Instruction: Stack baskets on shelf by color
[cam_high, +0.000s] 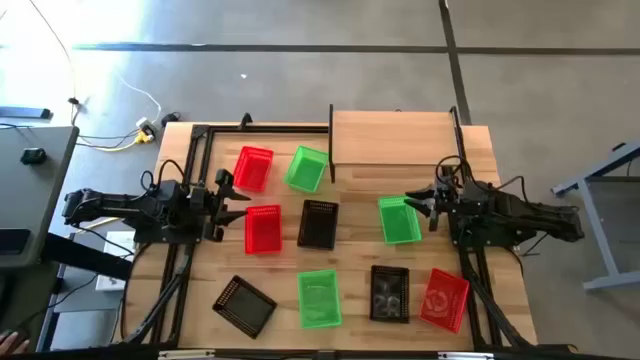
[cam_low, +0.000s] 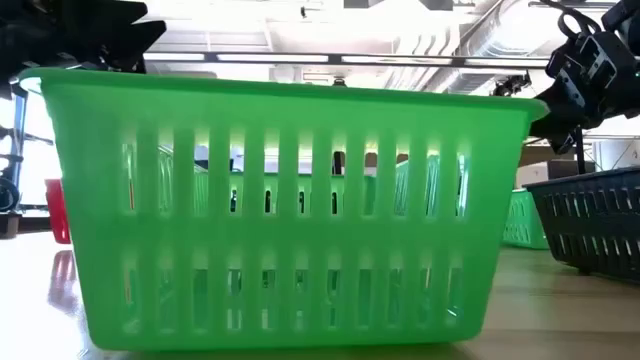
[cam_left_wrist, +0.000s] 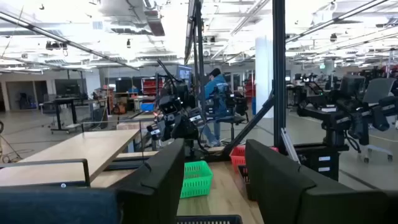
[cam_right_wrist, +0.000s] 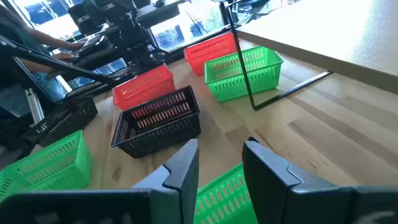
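Left gripper (cam_high: 236, 196): you had it hovering at the counter's left side, just left of a red basket (cam_high: 263, 229), fingers (cam_left_wrist: 163, 180) apart and holding nothing.
Right gripper (cam_high: 418, 206): you had it over the right side, at a green basket (cam_high: 400, 220); its fingers (cam_right_wrist: 181, 167) stood parted above that basket's rim, gripping nothing.
Shelf (cam_high: 392, 138): it sat at the far edge of the counter (cam_high: 490, 300), with no basket on it.
Far baskets: you had a red one (cam_high: 253, 168) and a green one (cam_high: 306, 169) side by side, left of the shelf.
Middle: a black basket (cam_high: 318, 224) lay right of the red one.
Near row: black (cam_high: 245, 303), green (cam_high: 319, 298), black (cam_high: 389, 293), red (cam_high: 444, 298), left to right.
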